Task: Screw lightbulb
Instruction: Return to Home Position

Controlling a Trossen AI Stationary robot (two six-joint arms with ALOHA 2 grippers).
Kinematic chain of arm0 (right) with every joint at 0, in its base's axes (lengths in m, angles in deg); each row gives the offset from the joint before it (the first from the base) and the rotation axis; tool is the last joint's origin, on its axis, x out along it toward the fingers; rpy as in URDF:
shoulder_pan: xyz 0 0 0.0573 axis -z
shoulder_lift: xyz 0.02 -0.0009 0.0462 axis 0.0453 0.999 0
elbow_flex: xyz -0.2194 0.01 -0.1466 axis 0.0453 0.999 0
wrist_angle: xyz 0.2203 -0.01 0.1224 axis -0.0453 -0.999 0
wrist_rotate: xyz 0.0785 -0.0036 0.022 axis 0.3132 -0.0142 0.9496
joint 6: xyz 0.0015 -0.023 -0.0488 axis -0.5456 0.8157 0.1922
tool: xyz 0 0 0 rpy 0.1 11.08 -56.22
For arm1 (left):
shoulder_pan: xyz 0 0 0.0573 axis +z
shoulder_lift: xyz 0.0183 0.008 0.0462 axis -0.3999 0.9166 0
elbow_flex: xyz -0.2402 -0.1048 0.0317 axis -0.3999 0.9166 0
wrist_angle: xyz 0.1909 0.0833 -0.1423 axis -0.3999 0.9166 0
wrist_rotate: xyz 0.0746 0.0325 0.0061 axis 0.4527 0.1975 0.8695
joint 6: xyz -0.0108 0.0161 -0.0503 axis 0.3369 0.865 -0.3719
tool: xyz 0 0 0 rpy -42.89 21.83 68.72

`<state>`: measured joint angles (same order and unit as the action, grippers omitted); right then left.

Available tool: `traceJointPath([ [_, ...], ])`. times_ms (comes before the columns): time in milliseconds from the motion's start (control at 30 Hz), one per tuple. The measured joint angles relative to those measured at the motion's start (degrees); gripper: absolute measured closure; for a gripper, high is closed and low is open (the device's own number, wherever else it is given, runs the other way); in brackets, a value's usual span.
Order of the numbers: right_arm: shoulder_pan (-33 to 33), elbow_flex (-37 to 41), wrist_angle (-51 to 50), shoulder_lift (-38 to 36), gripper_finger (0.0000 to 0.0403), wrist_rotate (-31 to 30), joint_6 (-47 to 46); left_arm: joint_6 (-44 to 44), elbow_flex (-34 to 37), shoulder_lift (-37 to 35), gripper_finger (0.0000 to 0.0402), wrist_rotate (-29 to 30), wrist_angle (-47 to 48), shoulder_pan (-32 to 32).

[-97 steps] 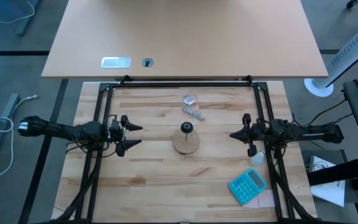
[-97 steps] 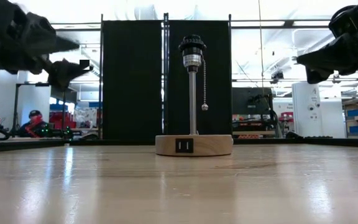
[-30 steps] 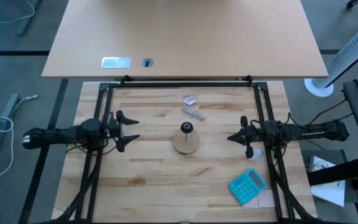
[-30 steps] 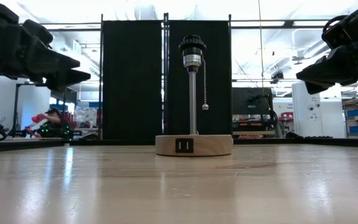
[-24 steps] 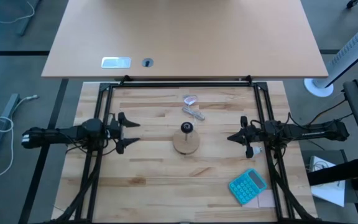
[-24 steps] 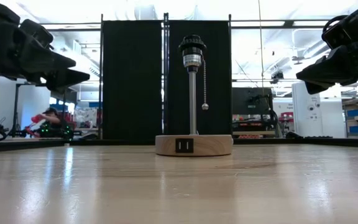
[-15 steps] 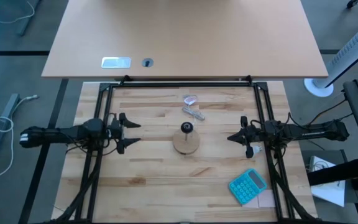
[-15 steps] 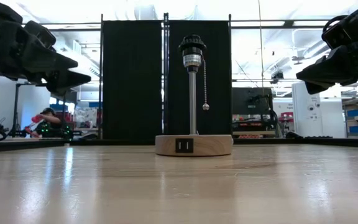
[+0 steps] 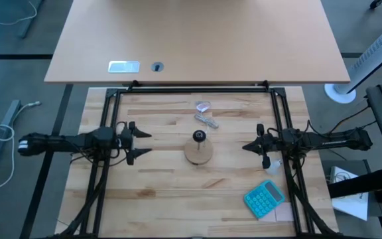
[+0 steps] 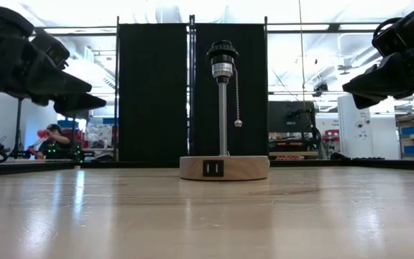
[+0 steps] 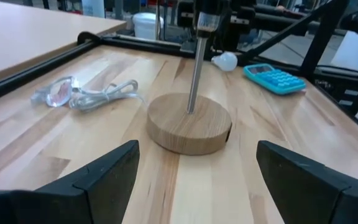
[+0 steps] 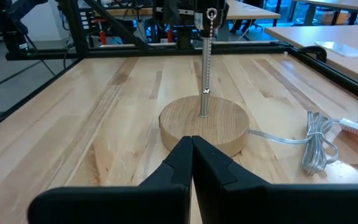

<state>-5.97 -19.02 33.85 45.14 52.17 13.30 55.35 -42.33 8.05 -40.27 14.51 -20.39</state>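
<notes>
1 small white rounded lightbulb (image 11: 225, 60) lies loose; left claw (image 9: 144, 143) spread wide, right claw (image 9: 246, 147) pinched together.

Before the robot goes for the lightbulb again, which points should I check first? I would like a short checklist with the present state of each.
1. Lamp upright: ok.
2. Its socket free: ok, nothing screwed in.
3. Lightbulb found: ok, lying on the table near the calculator.
4. Left tool open: ok, empty.
5. Right tool open: not ok, shut and empty.
6. Bulb thread undamaged: cannot tell.
</notes>
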Motion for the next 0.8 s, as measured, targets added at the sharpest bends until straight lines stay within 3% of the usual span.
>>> traceJointPath([
  [800,0.0,0.0,0.0,0.0,0.0402,0.0,0.0,0.0,-0.1,7.1,0.0086,0.0,0.0,0.0],
])
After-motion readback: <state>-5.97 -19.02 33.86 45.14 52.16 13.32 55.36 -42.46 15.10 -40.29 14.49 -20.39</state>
